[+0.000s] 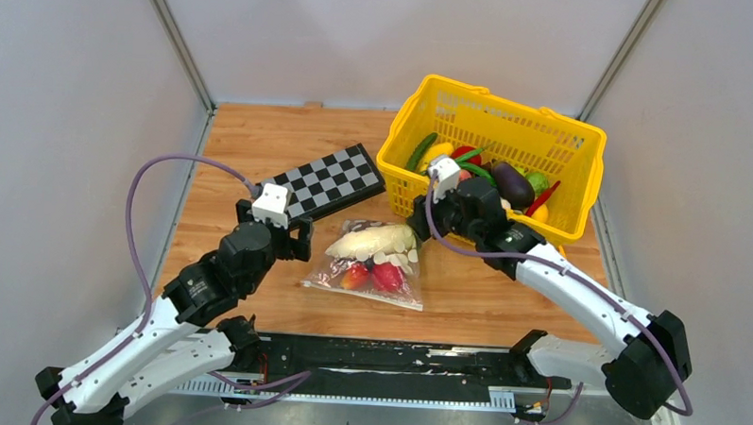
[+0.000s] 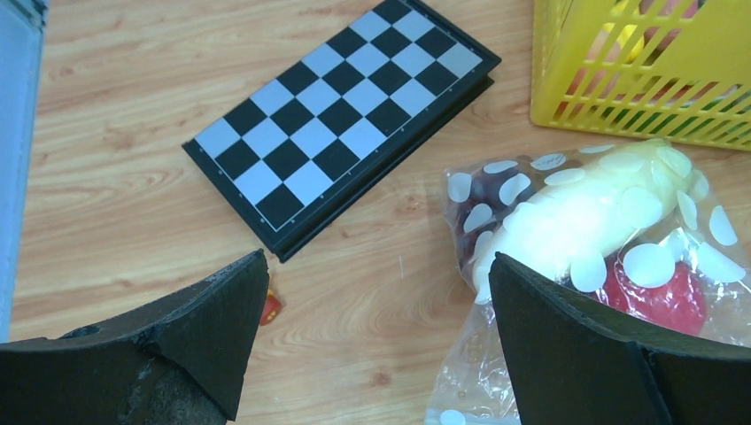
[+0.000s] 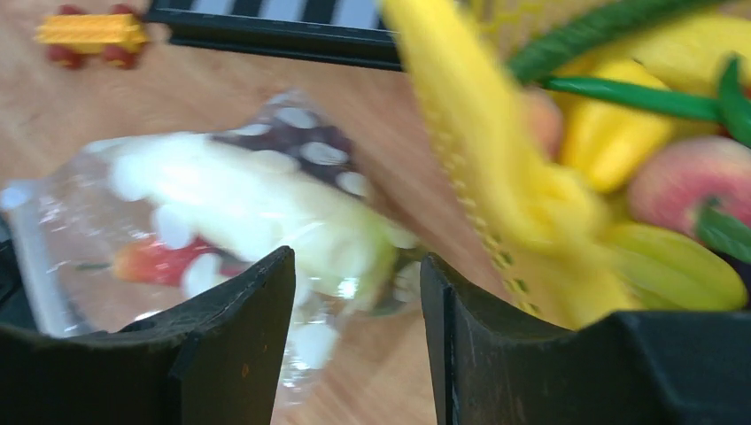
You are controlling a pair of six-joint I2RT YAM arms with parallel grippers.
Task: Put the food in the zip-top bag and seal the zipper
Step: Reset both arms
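Note:
The clear dotted zip-top bag point(image 1: 366, 269) lies flat on the wood between my grippers. Inside it are a long cream-white vegetable point(image 1: 374, 241), red fruits point(image 1: 386, 277) and a dark grape bunch point(image 2: 481, 190). A narrow strip, the zipper point(image 1: 360, 295), runs along the bag's near edge; I cannot tell whether it is sealed. My left gripper point(image 1: 301, 240) is open and empty just left of the bag, its right finger point(image 2: 567, 336) over the bag's corner. My right gripper point(image 1: 420, 221) is open and empty at the bag's right end, next to the basket; its view is blurred.
A yellow basket point(image 1: 509, 108) full of toy produce stands at the back right, close to my right gripper. A black-and-white checkerboard point(image 1: 331, 180) lies behind the bag. A small red and yellow toy point(image 2: 272, 307) sits by my left finger.

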